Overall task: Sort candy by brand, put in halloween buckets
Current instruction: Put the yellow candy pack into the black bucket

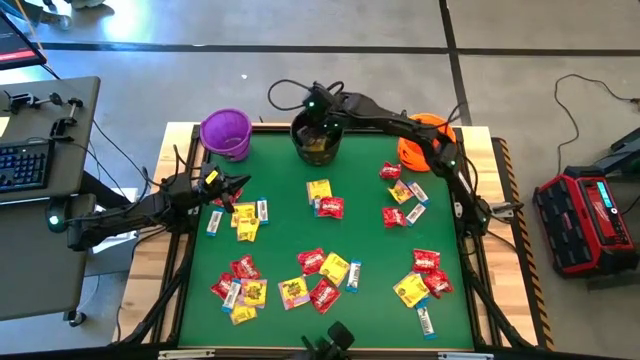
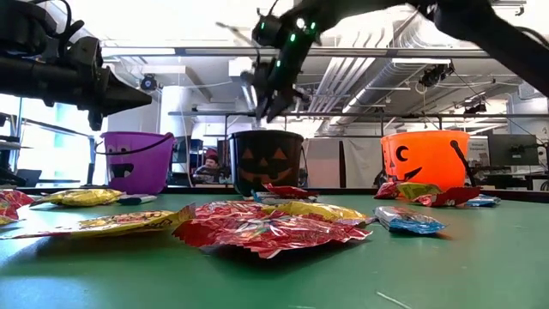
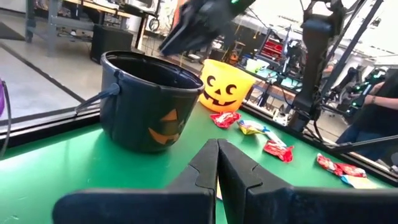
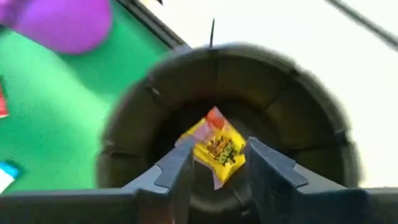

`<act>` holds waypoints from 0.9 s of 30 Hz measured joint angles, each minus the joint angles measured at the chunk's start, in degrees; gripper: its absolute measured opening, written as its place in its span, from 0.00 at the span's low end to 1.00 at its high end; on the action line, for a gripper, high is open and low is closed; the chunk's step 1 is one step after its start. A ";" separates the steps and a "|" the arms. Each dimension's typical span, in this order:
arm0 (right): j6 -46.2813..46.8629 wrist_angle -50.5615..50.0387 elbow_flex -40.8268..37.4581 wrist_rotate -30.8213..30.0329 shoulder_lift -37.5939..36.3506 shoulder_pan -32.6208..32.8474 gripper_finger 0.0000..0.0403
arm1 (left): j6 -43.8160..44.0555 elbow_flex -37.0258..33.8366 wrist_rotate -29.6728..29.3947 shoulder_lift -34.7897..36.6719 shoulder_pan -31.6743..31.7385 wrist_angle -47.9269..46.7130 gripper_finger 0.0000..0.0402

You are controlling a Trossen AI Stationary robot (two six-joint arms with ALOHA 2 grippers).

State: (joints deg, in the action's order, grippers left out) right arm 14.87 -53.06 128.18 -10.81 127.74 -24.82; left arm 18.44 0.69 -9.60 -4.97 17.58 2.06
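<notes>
Three halloween buckets stand along the table's far edge: purple (image 1: 226, 132), black (image 1: 318, 140) and orange (image 1: 420, 140). My right gripper (image 4: 217, 168) hangs open above the black bucket's mouth (image 4: 124, 124), pointing down into it. A yellow candy packet (image 4: 217, 152) shows between its fingers, down inside that bucket. My left gripper (image 3: 217, 162) is shut on nothing and points level at the table's left side (image 1: 238, 184), toward the black bucket (image 3: 146, 102). Red, yellow and white-and-blue candy (image 1: 320, 275) lies scattered on the green mat.
Candy lies in clusters at the near left (image 1: 240, 290), near right (image 1: 425, 280), middle (image 1: 325, 205) and in front of the orange bucket (image 1: 405, 200). More packets (image 1: 245, 220) lie just near of my left gripper. A wooden rim (image 1: 500, 200) frames the mat.
</notes>
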 joint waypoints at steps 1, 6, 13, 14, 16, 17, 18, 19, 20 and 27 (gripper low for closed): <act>-0.41 -0.20 0.00 -0.55 -1.01 0.53 0.29 | -0.07 0.00 0.02 0.00 0.01 0.00 0.00; -1.05 -0.25 0.00 -1.64 -4.03 4.23 0.08 | -0.03 0.00 0.02 0.00 0.00 0.00 0.00; -2.80 -0.70 0.00 0.20 -4.45 10.64 0.01 | -0.03 0.00 0.02 -0.01 0.00 0.00 0.00; -2.92 -0.66 0.00 0.17 -4.45 11.43 0.01 | -0.01 0.00 0.02 0.00 0.00 0.00 0.00; -2.55 -0.45 0.00 0.22 -4.45 12.96 0.00 | 0.81 0.00 0.02 0.00 0.01 0.00 0.00; -1.58 -0.22 0.00 0.33 -4.45 13.65 0.00 | 1.39 0.00 0.03 0.00 0.00 0.00 0.00; -0.72 0.10 0.00 0.33 -4.45 14.31 0.00 | 1.89 0.00 0.04 0.00 0.00 -0.01 0.00; -0.41 0.51 0.00 0.21 -4.43 14.99 0.00 | 2.14 0.00 0.04 0.00 0.00 -0.02 0.00; -0.39 0.75 0.00 0.13 -4.43 15.55 0.00 | 2.35 0.00 0.04 0.00 0.02 -0.02 0.00; 1.47 6.08 -7.68 0.52 -5.14 17.93 0.00 | 2.36 0.00 0.11 0.00 0.00 -0.04 0.00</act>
State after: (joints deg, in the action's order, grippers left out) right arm 16.34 -46.98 120.50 -10.28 122.60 -6.89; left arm 20.80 0.69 -9.49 -4.98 17.58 2.02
